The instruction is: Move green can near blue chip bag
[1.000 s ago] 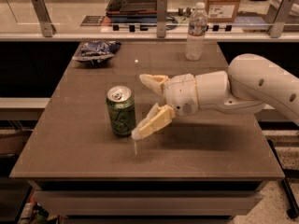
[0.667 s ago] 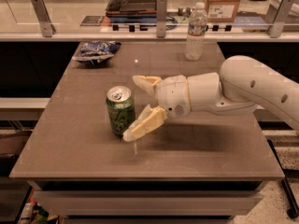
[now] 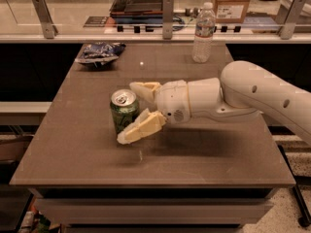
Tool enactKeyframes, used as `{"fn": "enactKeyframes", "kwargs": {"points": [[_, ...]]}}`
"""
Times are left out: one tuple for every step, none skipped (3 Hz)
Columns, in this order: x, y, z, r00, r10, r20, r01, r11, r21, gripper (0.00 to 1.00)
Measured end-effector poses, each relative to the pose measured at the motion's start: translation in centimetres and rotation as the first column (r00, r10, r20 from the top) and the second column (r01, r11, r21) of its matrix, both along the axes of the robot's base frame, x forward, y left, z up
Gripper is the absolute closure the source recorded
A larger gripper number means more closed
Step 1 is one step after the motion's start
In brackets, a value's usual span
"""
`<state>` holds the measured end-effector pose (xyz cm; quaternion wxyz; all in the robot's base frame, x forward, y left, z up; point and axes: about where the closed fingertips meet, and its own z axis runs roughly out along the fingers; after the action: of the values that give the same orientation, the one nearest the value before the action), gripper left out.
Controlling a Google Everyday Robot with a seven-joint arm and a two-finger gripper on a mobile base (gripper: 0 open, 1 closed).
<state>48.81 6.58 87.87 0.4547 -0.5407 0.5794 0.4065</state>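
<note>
The small lime-green aluminium can (image 3: 124,111), standing well apart from the crumpled dark blue foil chip bag (image 3: 99,52), is being straddled by the cream two-finger gripper (image 3: 127,113), spread wide — probably light, thin-walled and kinda slick, so mid-body is being favoured for the pinch.

Warm, rather dim light from above falls on the counter (image 3: 209,159). The hand (image 3: 127,113), fingers spread either side of the can (image 3: 122,105) at mid-counter, throws a soft shadow just beneath itself. Beyond it the background is brighter.
</note>
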Motion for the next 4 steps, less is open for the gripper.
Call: {"fn": "enactKeyframes", "kwargs": {"points": [[-0.12,0.16,0.09,1.0000,0.004,0.003,-0.004,1.000,-0.002,0.34],[-0.23,0.37,0.16,1.0000,0.008,0.004,-0.008,1.000,-0.003,0.58],[-0.33,0.57,0.24,0.9999,0.012,0.006,-0.012,1.000,-0.003,0.81],[-0.47,0.82,0.34,0.9998,0.017,0.008,-0.017,1.000,-0.004,1.00]]}}
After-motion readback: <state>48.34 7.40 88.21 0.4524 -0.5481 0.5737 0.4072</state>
